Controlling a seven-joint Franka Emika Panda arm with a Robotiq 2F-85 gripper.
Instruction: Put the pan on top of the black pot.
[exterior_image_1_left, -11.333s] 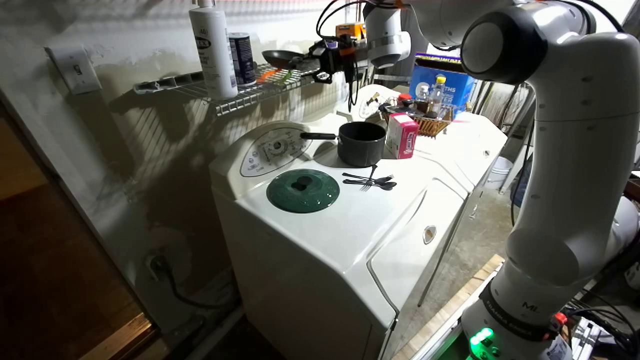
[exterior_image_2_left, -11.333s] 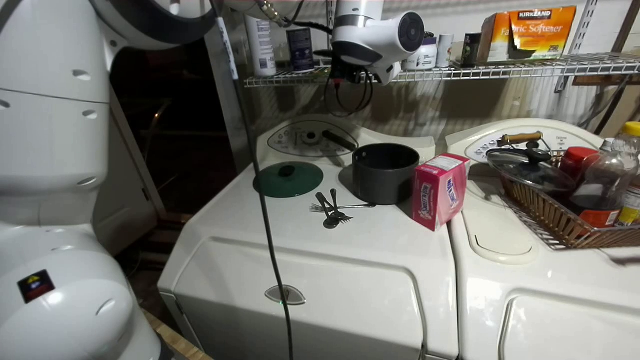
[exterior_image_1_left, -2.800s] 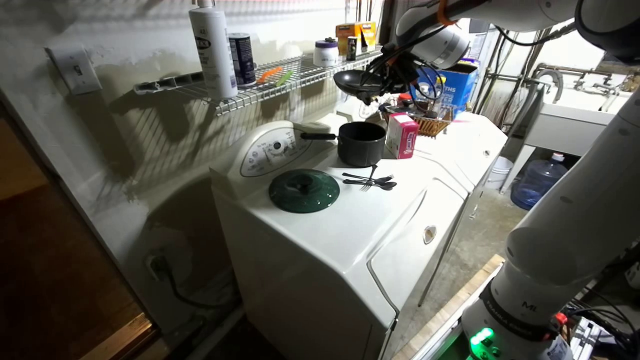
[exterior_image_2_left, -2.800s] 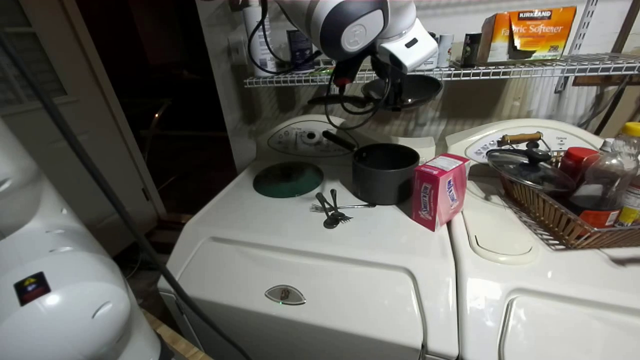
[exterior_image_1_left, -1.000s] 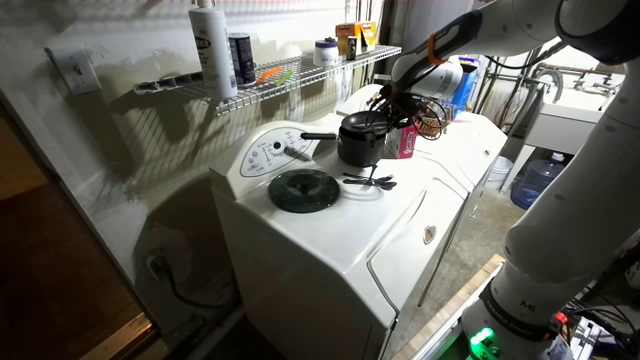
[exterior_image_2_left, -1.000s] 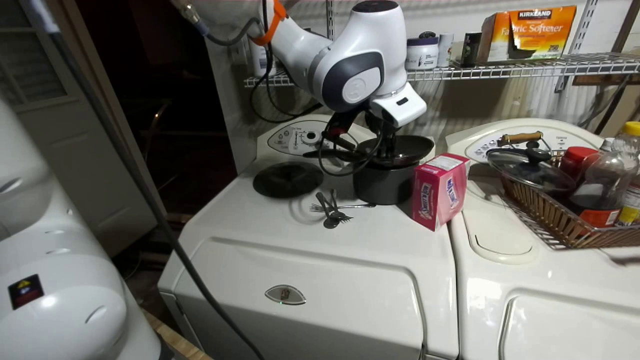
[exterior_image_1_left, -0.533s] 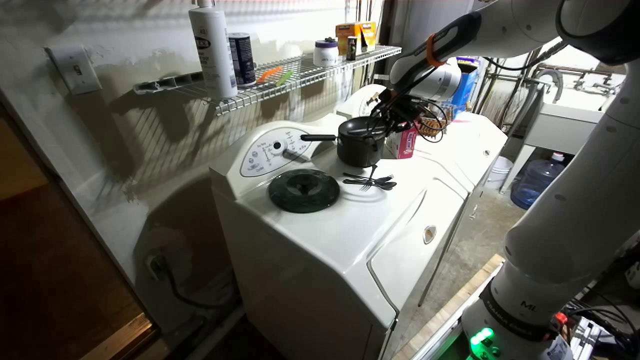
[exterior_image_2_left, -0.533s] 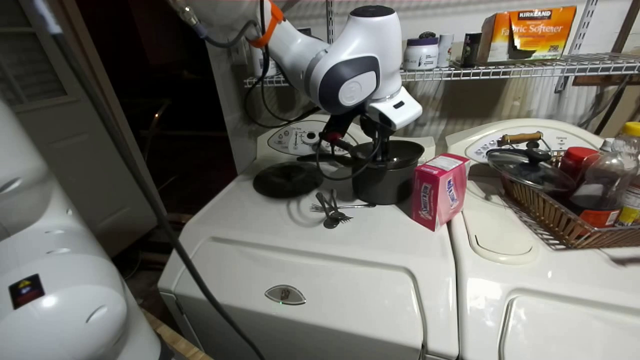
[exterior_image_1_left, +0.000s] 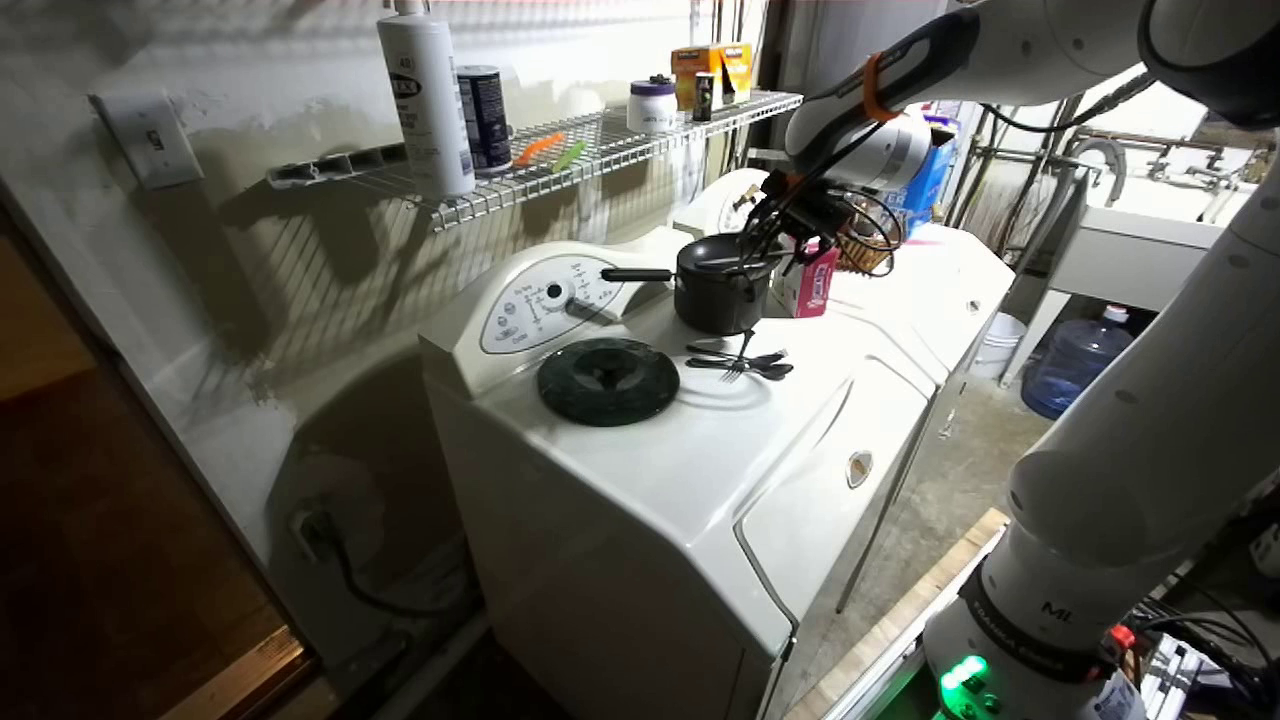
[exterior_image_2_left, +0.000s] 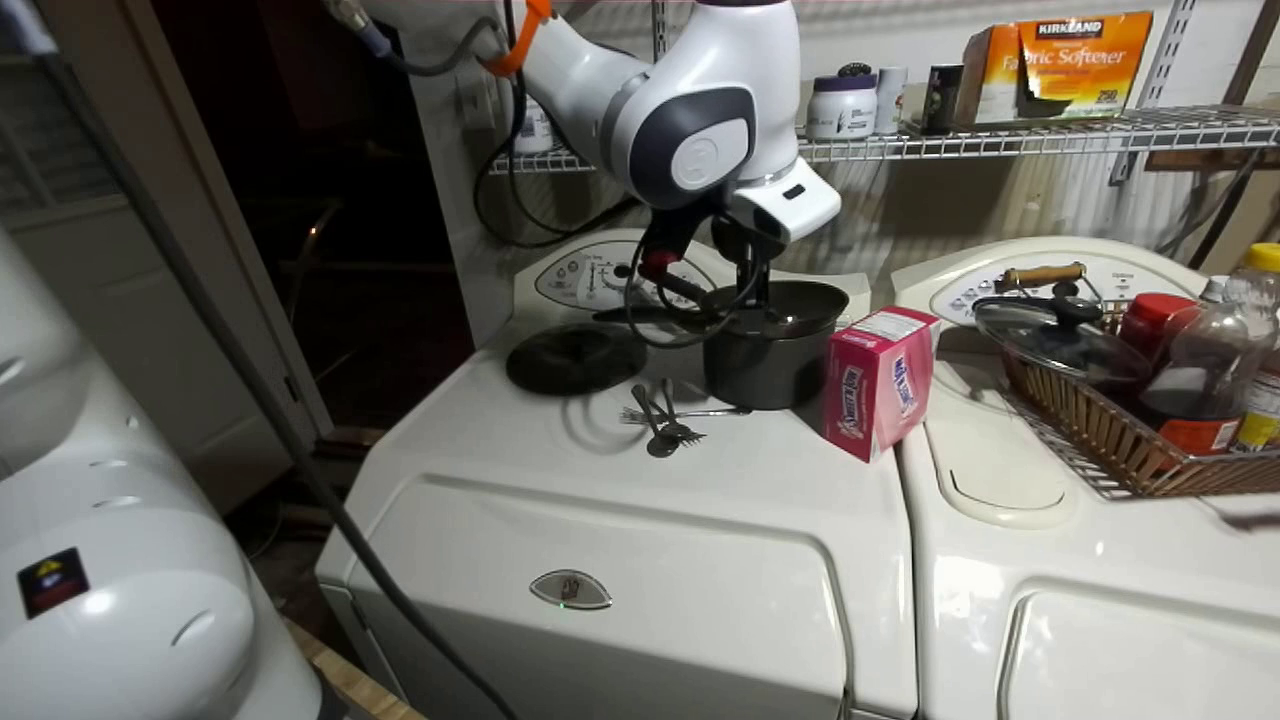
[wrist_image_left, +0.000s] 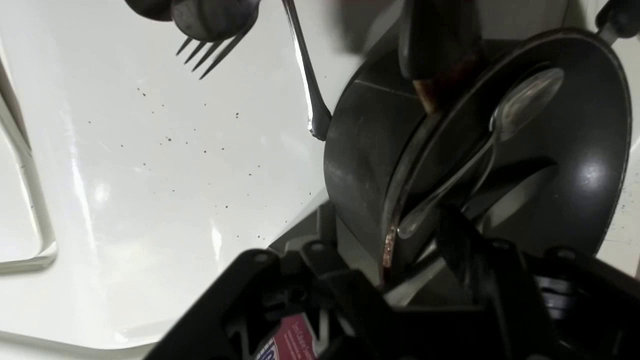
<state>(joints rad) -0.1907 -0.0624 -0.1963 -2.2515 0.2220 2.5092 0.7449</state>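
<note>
Frying pan, dark and shallow, rests on top of the black pot, its round body over the pot's mouth in both exterior views. A metal spoon lies inside the pan, seen from the wrist. At the pan's rim, the robot's gripper stands with its fingers parted, one over the pan's interior and one outside the edge, a gap showing between each of them and the rim. Overhead, the white robot arm angles down. Beneath the pot is a white laundry machine, the pot's long handle pointing along its control panel. Just beside the pot stands a pink sweetener box; forks and spoons lie crossed near it on the machine's top. A dark round lid with a center knob lies flat nearby. On the neighboring machine, a woven basket holds a glass lid and bottles. Along the wall, a wire shelf carries an orange Kirkland fabric softener box, a white jar with a purple cap, and a tall white bottle. A blue water jug sits on the floor.
</note>
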